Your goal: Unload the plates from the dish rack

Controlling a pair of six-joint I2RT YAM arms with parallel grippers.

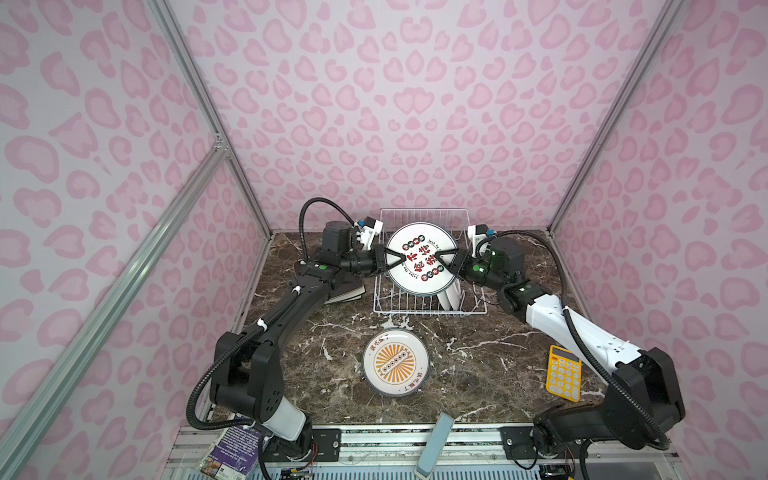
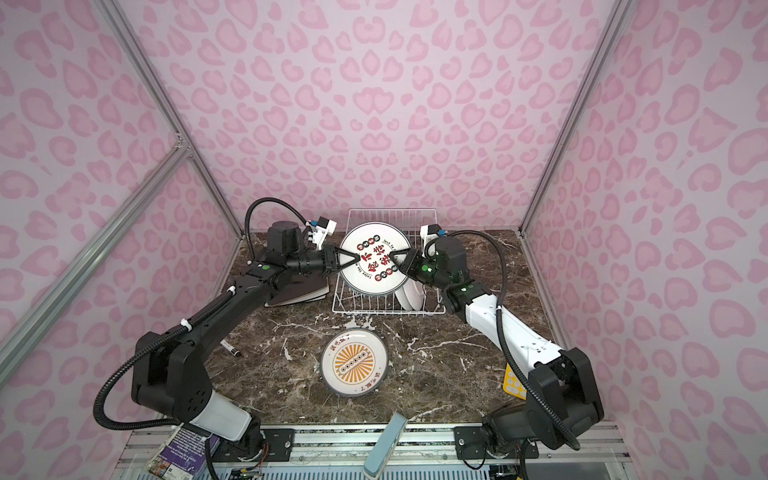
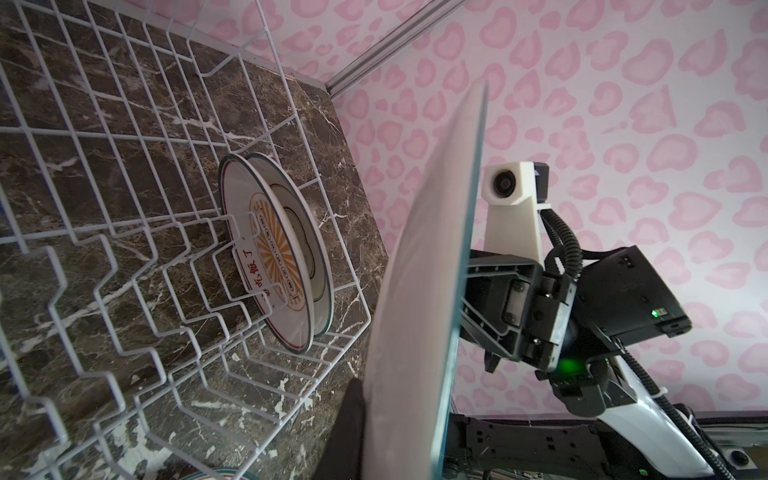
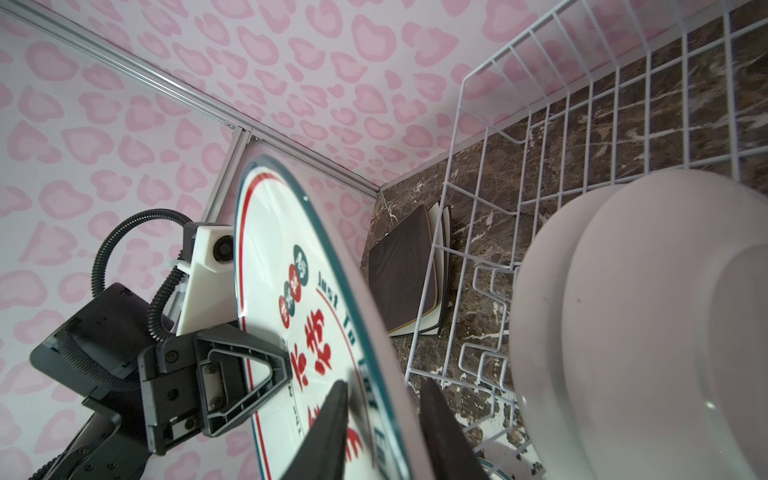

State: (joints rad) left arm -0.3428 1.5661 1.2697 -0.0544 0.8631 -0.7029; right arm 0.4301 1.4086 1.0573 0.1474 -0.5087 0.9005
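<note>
White wire dish rack (image 1: 424,216) at the back of the desk (image 1: 478,353), and by our read we were mid-handover above it. The red-lettered plate (image 1: 419,259) hung upright over the rack. The left pincer (image 1: 402,258) was pinching its rim on one side, and the right pincer (image 1: 440,259) sat at the opposite rim with its fingers spread, a gap showing in the right wrist view.

Our guess for the next move: the right arm backs off, then the left carries the plate over the rack's wall and tips it flat, probably onto the sunburst plate (image 1: 395,362) lying in front. In the way — the notebook lying under the left arm, just beside the rack. Two round plates (image 1: 451,297) stood in the rack's near right corner. A yellow calculator (image 1: 563,372) sat well apart.
</note>
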